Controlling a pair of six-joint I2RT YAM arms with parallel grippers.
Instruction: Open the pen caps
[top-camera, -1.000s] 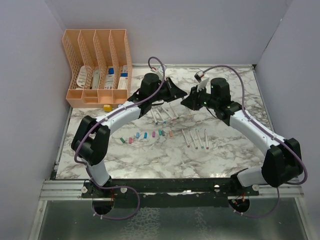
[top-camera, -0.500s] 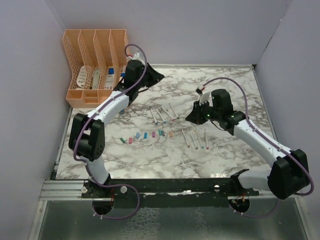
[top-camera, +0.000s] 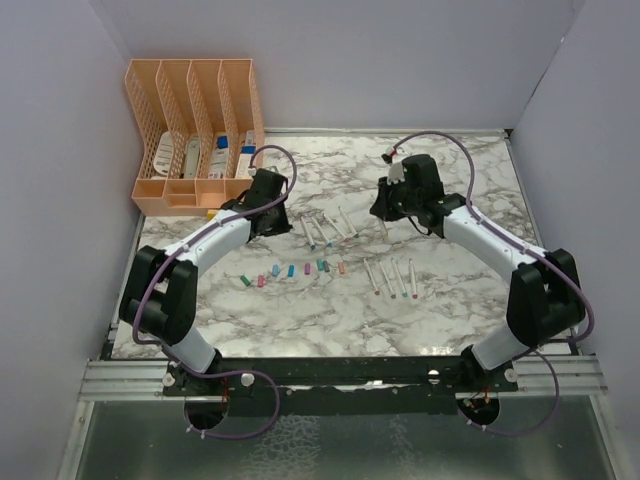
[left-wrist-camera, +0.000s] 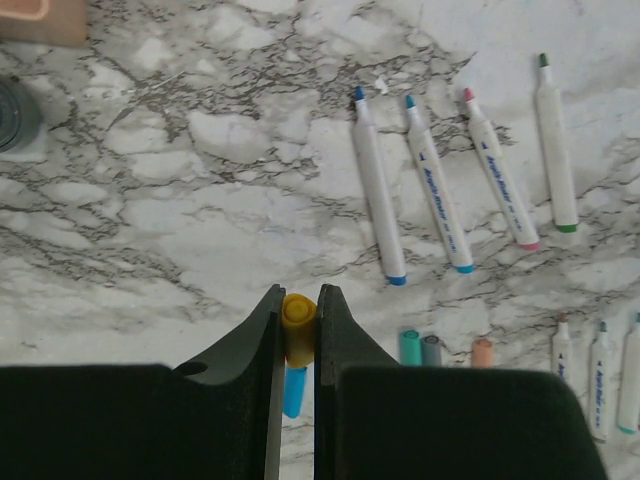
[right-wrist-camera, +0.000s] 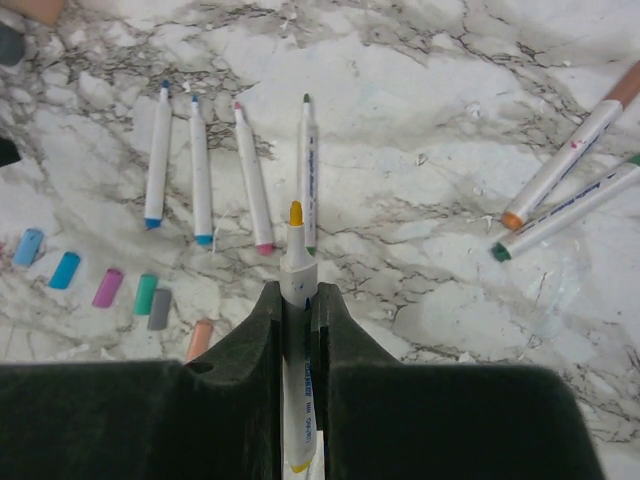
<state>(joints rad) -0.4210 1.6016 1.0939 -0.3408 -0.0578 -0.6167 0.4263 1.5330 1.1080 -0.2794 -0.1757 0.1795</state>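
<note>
The left gripper (left-wrist-camera: 298, 296) was clamped on the yellow cap (left-wrist-camera: 297, 316), the right gripper (right-wrist-camera: 298, 291) pinched its bare-tipped pen (right-wrist-camera: 297, 262), and with loose caps (top-camera: 290, 271) and open pens (top-camera: 325, 228) lying between them, capped pens still remained to be opened.

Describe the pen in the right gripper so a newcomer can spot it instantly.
Start at the marble table and follow the right arm to the right gripper over its far half. A white pen is pinched there, yellow tip forward; the other pens lie loose on the table.
</note>
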